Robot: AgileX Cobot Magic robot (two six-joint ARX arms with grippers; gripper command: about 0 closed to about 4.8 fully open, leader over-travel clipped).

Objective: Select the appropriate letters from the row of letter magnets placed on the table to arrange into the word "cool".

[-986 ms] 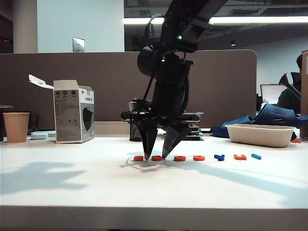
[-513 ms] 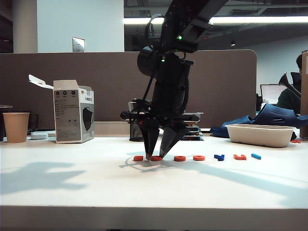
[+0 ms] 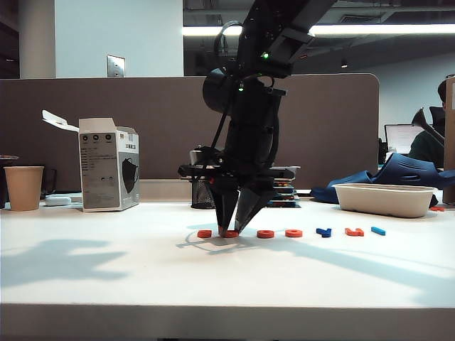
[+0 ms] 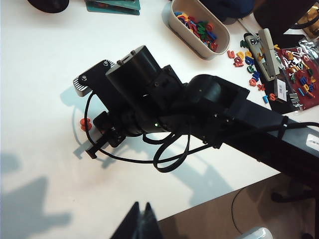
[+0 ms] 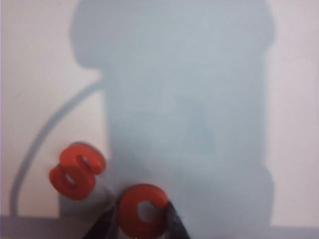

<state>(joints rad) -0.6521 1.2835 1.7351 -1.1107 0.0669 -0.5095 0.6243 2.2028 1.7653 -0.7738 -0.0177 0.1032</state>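
Magnets lie in one row [image 3: 291, 232] on the white surface [image 3: 106, 277], and the right claw [image 3: 232, 229] stands tip-down on the second one from the row's left end. That piece is an orange ring letter [image 5: 142, 210]; the right wrist view shows a dark fingertip [image 5: 172, 226] pressed to each side of it, so the claw is clamped on the ring, which lies flat on the surface. Just beside the ring, at the row's very end, lies an orange S-shaped letter [image 5: 77, 171], apart from the fingertips. On the ring's other side the row runs on with two more orange rings [image 3: 265, 234], then a dark blue letter [image 3: 324, 231], an angular orange letter [image 3: 354, 231] and, farthest from the ring, a light-blue bar [image 3: 378, 231].

Well behind the ring stands a black mesh pen cup [image 3: 201, 193]; a paper cup [image 3: 23, 187] and an opened white carton [image 3: 108, 172] are far off on the S side, and a white oblong tray [image 3: 384, 199] far off on the bar side. The left claw [image 4: 141, 221] hangs above the surface's near edge, its fingers drawn together with nothing between them.
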